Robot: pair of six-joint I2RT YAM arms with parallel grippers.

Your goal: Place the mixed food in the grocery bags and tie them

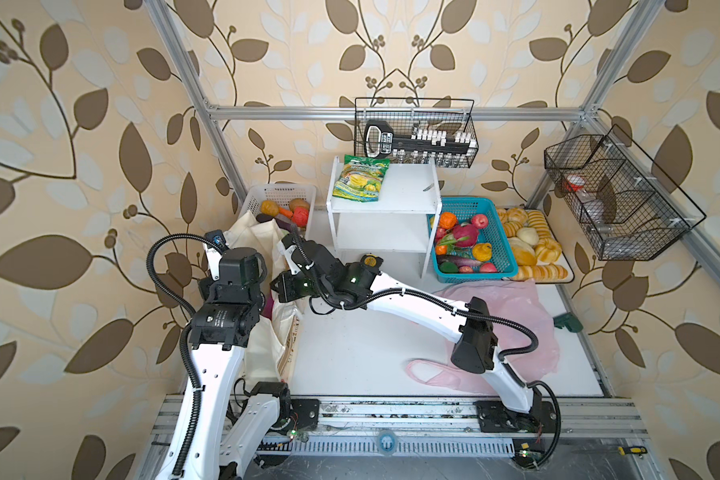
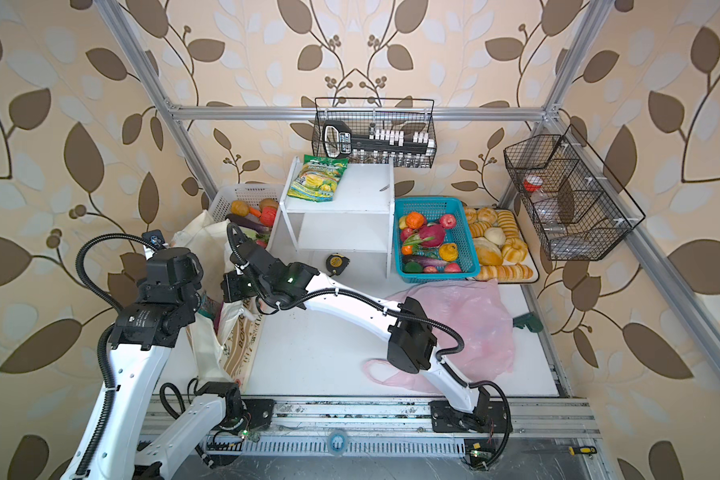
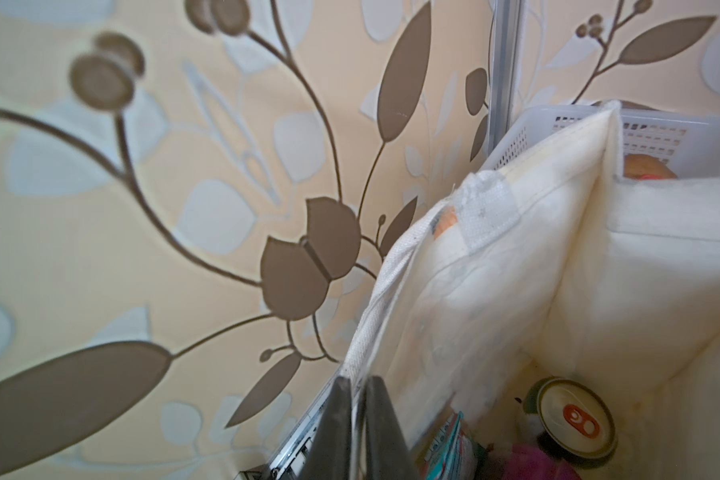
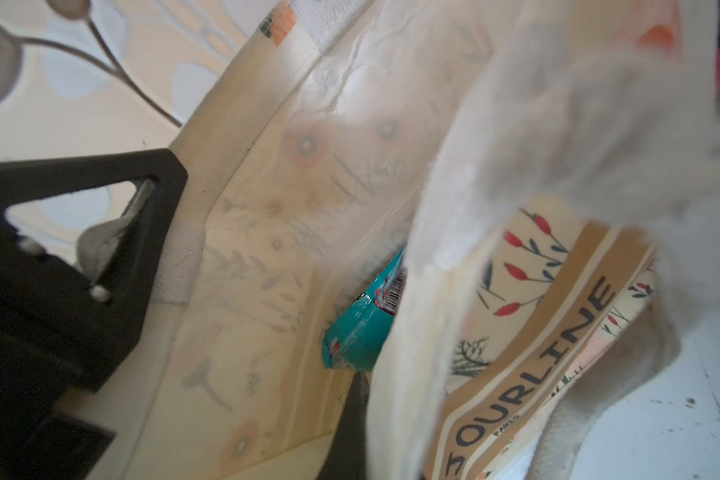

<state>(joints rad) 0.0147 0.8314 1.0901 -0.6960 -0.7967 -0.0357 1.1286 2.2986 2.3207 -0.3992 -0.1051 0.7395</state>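
1. Canvas tote point(image 1: 262, 353) stands at the near left of the table point(image 1: 371, 353), its mouth held apart by both arms. Left gripper point(image 3: 358, 388) is clamped on the handle strap at the rim. The right gripper point(image 4: 360, 399) is closed too, apparently pinching the opposite wall.
2. Already inside are the green drink can point(image 3: 574, 419), upright, and the teal-and-red snack packet point(image 3: 449, 444) beside it. Part of the packing looks done.
3. Pink plastic bag point(image 1: 516, 320) lies flat and slack at the near right, partly under the right arm. It seems empty and is untied.
4. Farther back, the teal basket point(image 1: 506, 249) holds the toy fruits point(image 1: 448, 220), the magenta dragon fruit point(image 1: 464, 235) among them. These remain to be bagged, and neither bag is tied.
5. Hard to tell:
   - A magenta-purple shape point(image 3: 528, 465) next to the can may be the purple packet.
   - The tote's floor is cut off.
   - Only one right finger point(image 4: 346, 432) shows, with fabric covering the other.
   - In both top views the wrists hide the jaws.
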